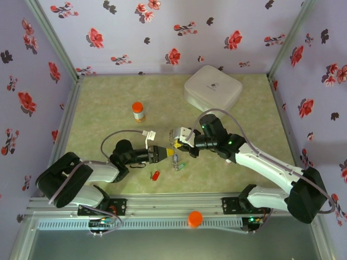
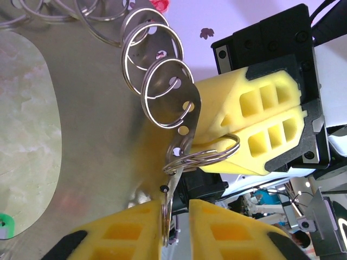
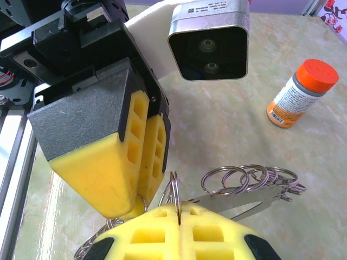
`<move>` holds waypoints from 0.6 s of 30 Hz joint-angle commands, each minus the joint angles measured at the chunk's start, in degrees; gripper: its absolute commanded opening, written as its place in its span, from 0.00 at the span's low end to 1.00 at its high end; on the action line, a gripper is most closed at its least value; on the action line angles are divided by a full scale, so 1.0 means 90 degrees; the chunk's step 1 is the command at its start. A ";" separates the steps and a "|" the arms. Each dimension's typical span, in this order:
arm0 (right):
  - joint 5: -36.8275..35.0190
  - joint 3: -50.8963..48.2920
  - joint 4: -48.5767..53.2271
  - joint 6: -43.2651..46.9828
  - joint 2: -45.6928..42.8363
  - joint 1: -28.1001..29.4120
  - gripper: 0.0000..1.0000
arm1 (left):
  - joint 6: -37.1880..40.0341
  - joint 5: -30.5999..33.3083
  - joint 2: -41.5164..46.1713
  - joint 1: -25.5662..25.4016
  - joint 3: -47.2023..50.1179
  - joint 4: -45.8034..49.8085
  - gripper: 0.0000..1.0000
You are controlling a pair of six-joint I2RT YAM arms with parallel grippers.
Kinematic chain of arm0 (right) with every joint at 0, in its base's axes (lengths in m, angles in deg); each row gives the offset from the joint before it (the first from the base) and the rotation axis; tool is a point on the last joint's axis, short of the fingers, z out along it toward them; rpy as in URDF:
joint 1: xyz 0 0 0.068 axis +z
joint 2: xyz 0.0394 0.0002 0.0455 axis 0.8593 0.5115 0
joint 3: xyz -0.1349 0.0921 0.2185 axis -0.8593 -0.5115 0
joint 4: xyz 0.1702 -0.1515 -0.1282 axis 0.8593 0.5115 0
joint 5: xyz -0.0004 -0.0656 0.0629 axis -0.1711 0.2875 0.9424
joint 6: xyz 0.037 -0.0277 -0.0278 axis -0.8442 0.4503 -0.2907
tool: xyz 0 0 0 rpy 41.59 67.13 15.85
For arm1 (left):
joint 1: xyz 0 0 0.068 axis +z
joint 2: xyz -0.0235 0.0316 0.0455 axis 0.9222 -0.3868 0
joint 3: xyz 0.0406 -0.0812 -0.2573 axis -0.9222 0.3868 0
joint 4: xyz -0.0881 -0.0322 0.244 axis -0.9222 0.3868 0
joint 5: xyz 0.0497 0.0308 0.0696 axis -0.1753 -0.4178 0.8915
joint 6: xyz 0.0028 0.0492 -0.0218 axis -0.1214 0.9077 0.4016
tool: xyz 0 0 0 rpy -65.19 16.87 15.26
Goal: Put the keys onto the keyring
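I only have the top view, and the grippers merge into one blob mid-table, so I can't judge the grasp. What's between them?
Observer: The keyring: a flat metal bar carrying a row of split rings.
Operator: Who has it?
Observer: The left gripper is closing on the keyring at one end of the bar.
Operator: And the right?
Observer: The right gripper pinches a ring edge-on, fingers closed.

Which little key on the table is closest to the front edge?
The red key. It lies by itself, further left and nearer the front than the green key.
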 commanded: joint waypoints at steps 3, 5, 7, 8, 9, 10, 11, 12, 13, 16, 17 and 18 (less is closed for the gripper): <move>-0.0155 0.0190 -0.0204 -0.0124 -0.0035 0.0064 0.00 | 0.0014 -0.0059 0.0037 -0.0025 -0.0024 -0.0222 0.00; -0.0305 0.0117 -0.0344 -0.0189 -0.0045 0.0053 0.00 | -0.0068 0.0073 0.0070 -0.0019 -0.0025 -0.0212 0.00; -0.0483 0.0116 -0.0425 -0.0256 0.0001 0.0053 0.00 | -0.0240 0.0314 0.0113 -0.0018 -0.0049 -0.0203 0.00; -0.0555 0.0135 -0.0441 -0.0286 0.0042 0.0054 0.00 | -0.0353 0.0442 0.0124 -0.0028 -0.0079 -0.0193 0.00; -0.0651 0.0176 -0.0440 -0.0331 0.0081 0.0054 0.01 | -0.0533 0.0655 0.0130 -0.0025 -0.0115 -0.0193 0.00; -0.0704 0.0222 -0.0418 -0.0387 0.0133 0.0046 0.10 | -0.0748 0.0889 0.0115 -0.0035 -0.0157 -0.0193 0.00; -0.0760 0.0256 -0.0414 -0.0471 0.0168 0.0044 0.19 | -0.0934 0.1052 0.0094 -0.0035 -0.0193 -0.0197 0.00; -0.0821 0.0284 -0.0427 -0.0571 0.0199 0.0037 0.28 | -0.1147 0.1188 0.0059 -0.0050 -0.0248 -0.0202 0.00; -0.0927 0.0315 -0.0427 -0.0655 0.0211 0.0030 0.36 | -0.1318 0.1319 0.0042 -0.0065 -0.0296 -0.0193 0.00; -0.1582 0.0451 -0.0323 -0.1122 0.0165 0.0027 0.43 | -0.1805 0.1744 0.0027 -0.0099 -0.0300 -0.0174 0.00; -0.1882 0.0520 -0.0237 -0.1316 0.0128 0.0008 0.43 | -0.1919 0.1834 0.0027 -0.0111 -0.0300 -0.0164 0.00; -0.2107 0.0598 -0.0093 -0.1492 0.0042 -0.0030 0.44 | -0.2048 0.1971 0.0019 -0.0130 -0.0438 -0.0150 0.00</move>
